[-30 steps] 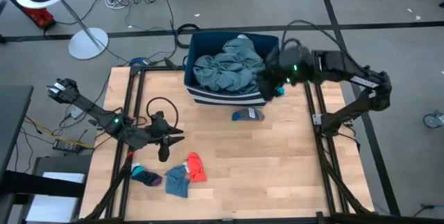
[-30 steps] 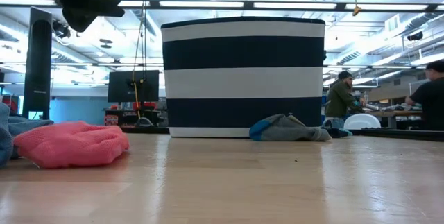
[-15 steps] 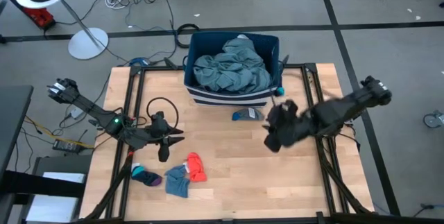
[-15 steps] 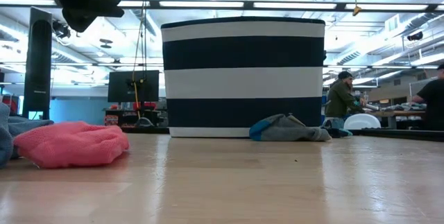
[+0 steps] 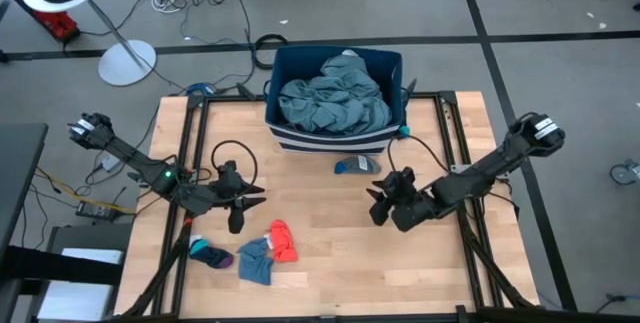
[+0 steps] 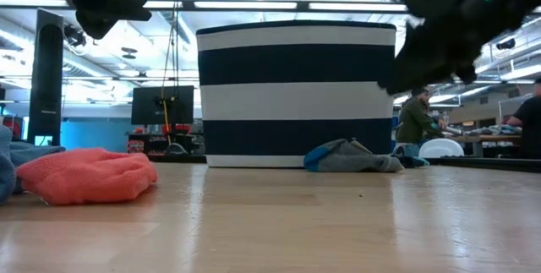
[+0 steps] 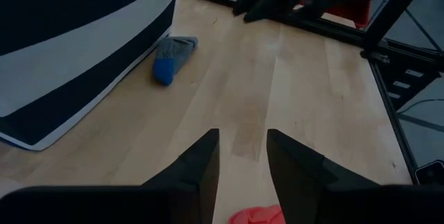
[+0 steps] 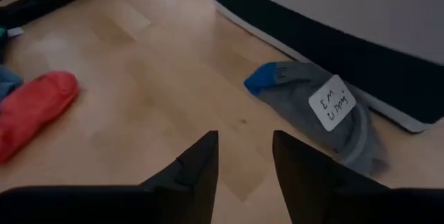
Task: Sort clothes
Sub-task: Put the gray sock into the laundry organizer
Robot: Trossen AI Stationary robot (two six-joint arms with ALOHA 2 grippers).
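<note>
We judge the fetch step underway; our right gripper, part open and empty, hovers near the grey-blue sock lying before the bin; next it must descend and close on it; the left gripper waits, open and empty.

In the low view the bin hides the clothes inside it, and the picture's edge cuts off the blue piece by the red one. The sock's label is unreadable.
</note>
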